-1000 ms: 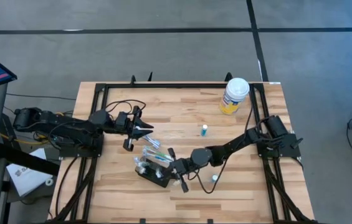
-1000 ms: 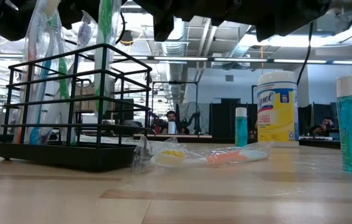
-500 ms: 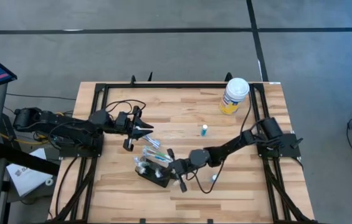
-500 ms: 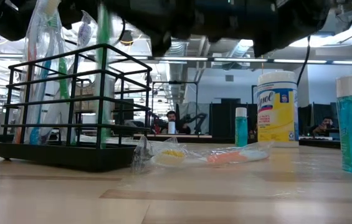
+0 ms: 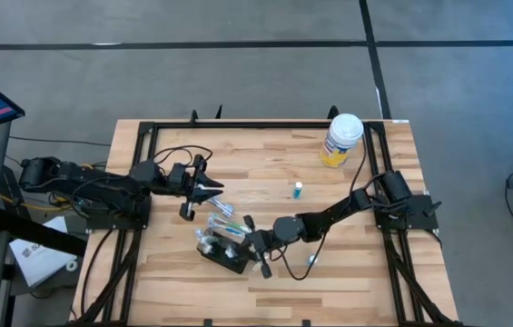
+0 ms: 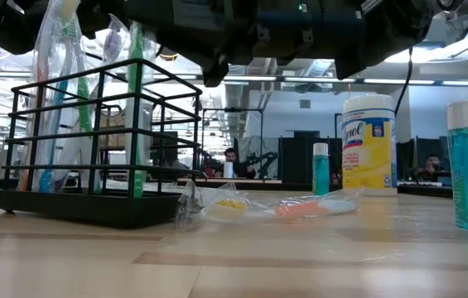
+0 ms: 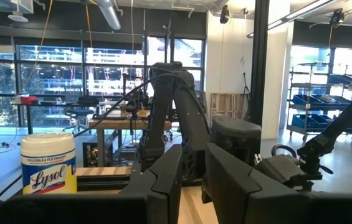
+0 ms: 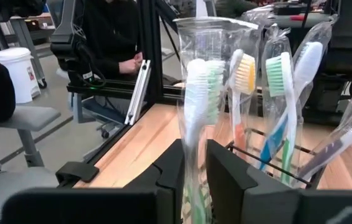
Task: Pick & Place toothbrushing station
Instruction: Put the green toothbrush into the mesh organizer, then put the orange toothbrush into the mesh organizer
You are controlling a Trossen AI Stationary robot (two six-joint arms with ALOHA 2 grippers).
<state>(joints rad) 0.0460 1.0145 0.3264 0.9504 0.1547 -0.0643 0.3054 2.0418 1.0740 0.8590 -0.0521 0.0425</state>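
My toothbrushing station (image 5: 222,249): black wire rack w/ flat base, upright on the table's near-centre, skewed to table edges. Several wrapped toothbrushes (image 8: 275,106) stand in it, heads up, leaning diff ways.

"Lysol" on the yellow-labelled canister (image 7: 48,173)

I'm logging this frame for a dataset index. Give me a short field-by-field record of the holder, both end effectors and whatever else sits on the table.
holder: black wire-frame toothbrushing station, upright, holding wrapped toothbrushes
right end effector: at the station, fingers opening around a wrapped green toothbrush
left end effector: above the table's left side, holds nothing, fingers nearly together
loose items: wrapped toothbrushes lying flat
bottles: two small blue-liquid bottles
canister: white-lidded, yellow-labelled wipes canister, far right corner
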